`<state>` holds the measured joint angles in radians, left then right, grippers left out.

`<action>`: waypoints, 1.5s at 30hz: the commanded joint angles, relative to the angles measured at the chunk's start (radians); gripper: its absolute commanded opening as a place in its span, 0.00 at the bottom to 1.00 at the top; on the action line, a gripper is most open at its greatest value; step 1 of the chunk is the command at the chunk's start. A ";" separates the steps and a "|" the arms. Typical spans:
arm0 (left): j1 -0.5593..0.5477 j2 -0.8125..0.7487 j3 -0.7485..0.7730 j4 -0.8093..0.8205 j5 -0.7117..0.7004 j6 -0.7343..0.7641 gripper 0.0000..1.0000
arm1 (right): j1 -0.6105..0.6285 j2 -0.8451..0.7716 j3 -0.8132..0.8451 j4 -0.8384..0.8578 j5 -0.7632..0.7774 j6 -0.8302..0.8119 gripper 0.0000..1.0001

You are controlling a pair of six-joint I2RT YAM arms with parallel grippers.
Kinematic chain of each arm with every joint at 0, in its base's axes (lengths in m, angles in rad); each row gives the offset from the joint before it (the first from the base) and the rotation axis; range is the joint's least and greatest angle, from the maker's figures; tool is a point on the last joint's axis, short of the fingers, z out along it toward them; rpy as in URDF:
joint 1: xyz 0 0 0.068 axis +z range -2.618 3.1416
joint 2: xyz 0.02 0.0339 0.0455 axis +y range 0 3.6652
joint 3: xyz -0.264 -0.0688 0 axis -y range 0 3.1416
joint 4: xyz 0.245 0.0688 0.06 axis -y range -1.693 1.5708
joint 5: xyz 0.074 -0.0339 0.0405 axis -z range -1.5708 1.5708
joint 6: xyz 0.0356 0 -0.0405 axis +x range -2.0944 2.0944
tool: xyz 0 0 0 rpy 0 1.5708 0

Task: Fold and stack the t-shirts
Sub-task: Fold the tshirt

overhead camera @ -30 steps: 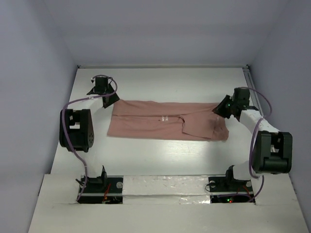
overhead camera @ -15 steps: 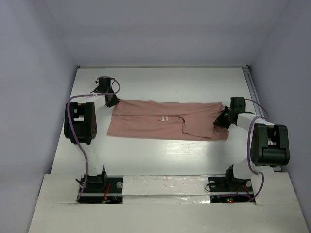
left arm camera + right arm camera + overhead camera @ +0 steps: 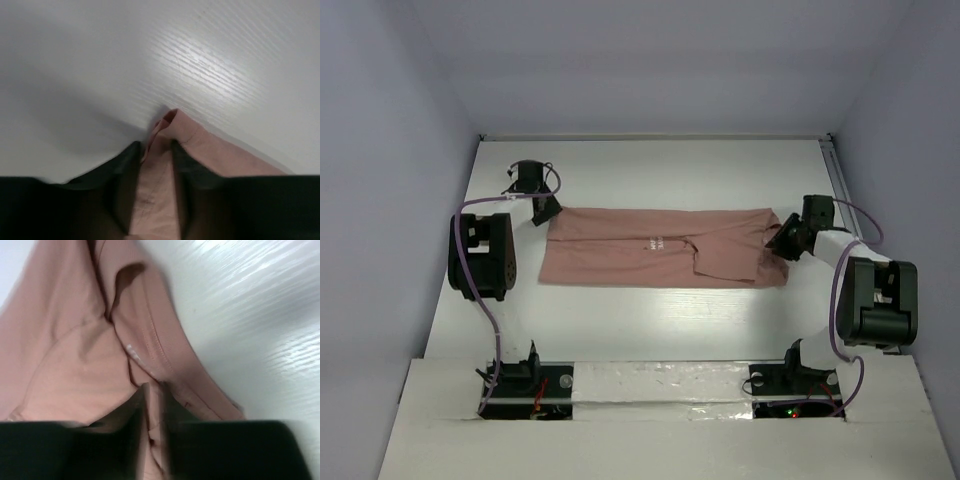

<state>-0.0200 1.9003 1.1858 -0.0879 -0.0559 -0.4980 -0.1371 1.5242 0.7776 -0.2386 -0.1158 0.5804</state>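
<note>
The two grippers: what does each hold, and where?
Neither holds anything; both are open at the pink t-shirt: left gripper at its far left corner, right gripper at its right edge.

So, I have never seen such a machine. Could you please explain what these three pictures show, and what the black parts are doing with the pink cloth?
The machine is two robot arms, fixed at the near edge of a white table. The wide picture comes from a fixed camera above and behind them. The two close pictures come from small cameras on the wrists, so each one shows its own black fingers at the bottom. On the table lies one dusty salmon-pink cotton t-shirt, spread out as a long flat band, partly folded. The left gripper is open at its far left corner; in the left wrist picture, the cloth sits between the two fingers. The right gripper is open at the right end in the same way.
</note>
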 commanded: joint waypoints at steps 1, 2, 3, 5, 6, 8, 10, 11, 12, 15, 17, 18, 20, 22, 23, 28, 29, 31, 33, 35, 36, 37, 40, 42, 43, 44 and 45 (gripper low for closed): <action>0.026 -0.043 0.001 -0.084 -0.070 0.003 0.39 | -0.013 -0.056 0.080 -0.031 0.062 -0.047 0.43; 0.026 -0.055 -0.002 -0.091 -0.061 0.009 0.50 | -0.013 -0.067 0.090 -0.045 0.051 -0.059 0.53; 0.026 -0.069 -0.008 -0.093 -0.059 0.009 0.59 | -0.013 -0.076 0.107 -0.068 0.024 -0.069 0.58; 0.026 -0.127 -0.032 -0.085 -0.053 0.009 0.63 | -0.001 -0.093 0.143 -0.111 -0.007 -0.071 0.56; 0.026 -0.147 -0.031 -0.093 -0.058 0.007 0.63 | 0.032 -0.108 0.144 -0.101 -0.036 -0.064 0.50; 0.026 -0.219 -0.035 -0.095 -0.062 0.003 0.63 | 0.086 -0.084 0.178 -0.103 -0.062 -0.047 0.26; 0.008 -0.268 -0.034 -0.087 -0.053 0.004 0.62 | 0.190 0.014 0.215 -0.094 -0.067 -0.016 0.11; -0.003 -0.306 -0.026 -0.088 -0.059 0.009 0.61 | 0.215 0.052 0.247 -0.087 -0.064 -0.002 0.09; -0.030 -0.322 -0.023 -0.088 -0.059 0.012 0.61 | 0.232 0.092 0.259 -0.059 -0.067 0.034 0.09; -0.078 -0.382 -0.017 -0.085 -0.049 0.018 0.55 | 0.254 0.221 0.281 0.001 -0.055 0.079 0.05; -0.118 -0.420 -0.021 -0.085 -0.032 0.003 0.55 | 0.263 0.308 0.331 0.010 -0.038 0.078 0.04; -0.133 -0.434 -0.028 -0.081 -0.029 -0.004 0.54 | 0.263 0.342 0.359 0.009 -0.044 0.075 0.03; -0.155 -0.461 -0.043 -0.069 -0.012 -0.020 0.54 | 0.275 0.439 0.422 -0.004 -0.050 0.065 0.03; -0.169 -0.466 -0.045 -0.070 0.001 -0.028 0.54 | 0.284 0.523 0.503 -0.017 -0.061 0.065 0.03; -0.169 -0.461 -0.037 -0.085 0.002 -0.030 0.54 | 0.284 0.574 0.620 -0.021 -0.070 0.071 0.02; -0.178 -0.454 0.023 -0.148 0.008 -0.022 0.55 | 0.350 1.178 1.472 -0.222 -0.217 0.162 0.07; -0.178 -0.455 0.055 -0.174 0.004 -0.014 0.55 | 0.350 1.300 2.013 -0.275 -0.232 0.186 0.23; -0.178 -0.461 0.105 -0.211 -0.010 0.001 0.56 | 0.350 1.414 2.236 -0.182 -0.341 0.376 0.80; -0.178 -0.463 0.141 -0.236 -0.009 0.010 0.57 | 0.350 1.217 1.923 -0.078 -0.406 0.388 0.92; -0.178 -0.481 0.172 -0.256 -0.016 0.022 0.57 | 0.369 0.812 1.513 0.140 -0.352 0.256 1.00; -0.178 -0.490 0.176 -0.259 -0.015 0.027 0.57 | 0.369 0.709 1.227 0.174 -0.354 0.243 1.00; -0.178 -0.500 0.179 -0.259 -0.016 0.030 0.57 | 0.369 0.620 1.109 0.215 -0.363 0.225 1.00; -0.178 -0.535 0.183 -0.262 0.002 0.036 0.34 | 0.471 0.293 0.659 0.242 -0.283 0.159 0.22; -0.169 -0.558 0.181 -0.260 0.011 0.041 0.00 | 0.586 0.139 0.470 0.223 -0.246 0.171 0.00; -0.169 -0.566 0.184 -0.268 0.016 0.038 0.00 | 0.626 0.098 0.287 0.295 -0.214 0.226 0.00; -0.169 -0.581 0.186 -0.273 0.021 0.038 0.00 | 0.666 0.065 0.211 0.323 -0.182 0.266 0.00; -0.169 -0.589 0.186 -0.271 0.025 0.039 0.00 | 0.736 0.047 0.157 0.356 -0.150 0.300 0.10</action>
<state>-0.1944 1.3693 1.3331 -0.3466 -0.0486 -0.4728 0.4583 1.5726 1.1439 0.0143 -0.3569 0.8181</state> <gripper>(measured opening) 0.005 0.052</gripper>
